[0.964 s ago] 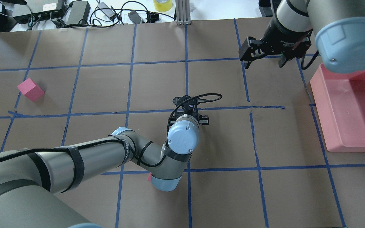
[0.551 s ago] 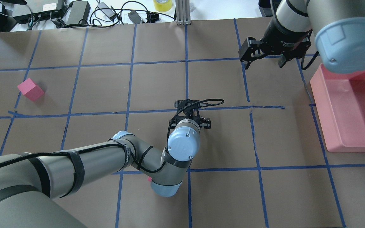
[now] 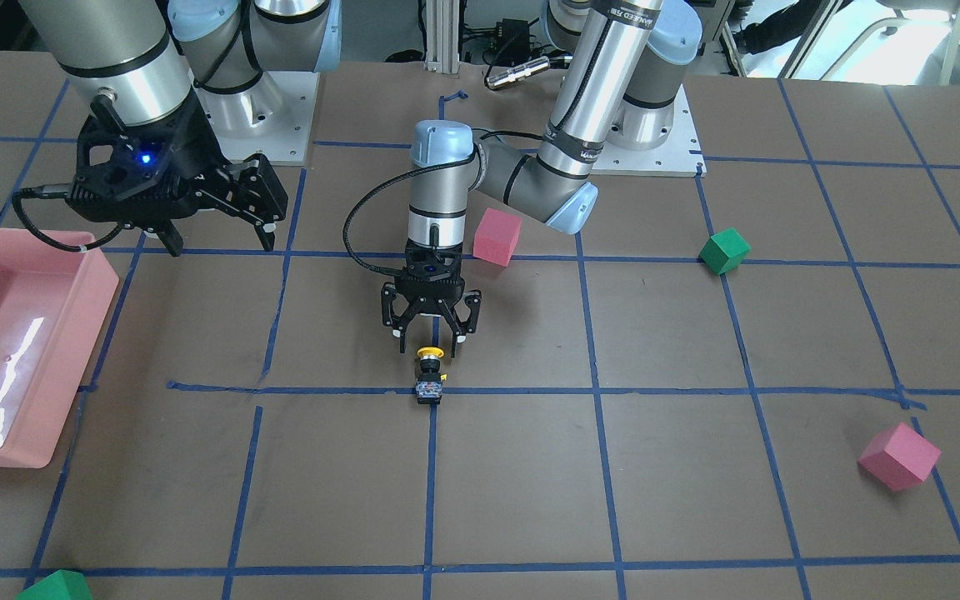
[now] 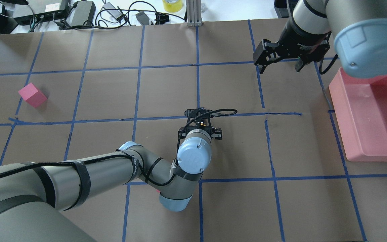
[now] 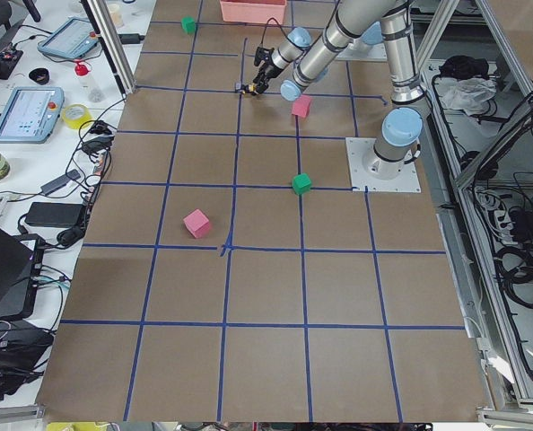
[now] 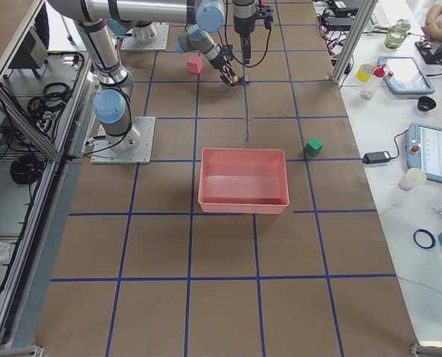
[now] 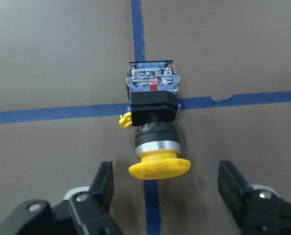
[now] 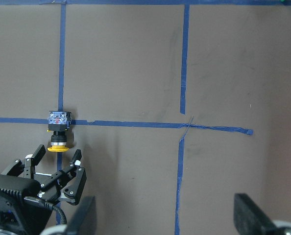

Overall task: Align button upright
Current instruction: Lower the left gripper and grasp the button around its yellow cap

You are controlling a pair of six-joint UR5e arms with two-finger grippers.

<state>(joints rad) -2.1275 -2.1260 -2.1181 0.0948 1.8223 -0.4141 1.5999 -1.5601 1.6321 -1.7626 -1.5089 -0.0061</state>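
Note:
The button (image 3: 429, 374) lies on its side on a blue tape crossing, with its yellow cap toward the robot and its black base away from it. In the left wrist view the button (image 7: 153, 122) shows cap nearest, with silvery contacts at the far end. My left gripper (image 3: 428, 340) is open and hangs just above and behind the cap, one finger to each side, touching nothing. In the overhead view its wrist hides the button. My right gripper (image 3: 220, 244) is open and empty, held high near the pink bin. It sees the button (image 8: 59, 129) from afar.
A pink bin (image 3: 72, 350) sits on the table on my right. One pink cube (image 3: 497, 236) lies under my left arm's elbow and another (image 3: 898, 456) far on my left. One green cube (image 3: 723, 251) lies nearby, another (image 3: 55, 587) at the far edge.
My left wrist and gripper have shifted a little toward the robot's side in the overhead view. The right arm has not moved.

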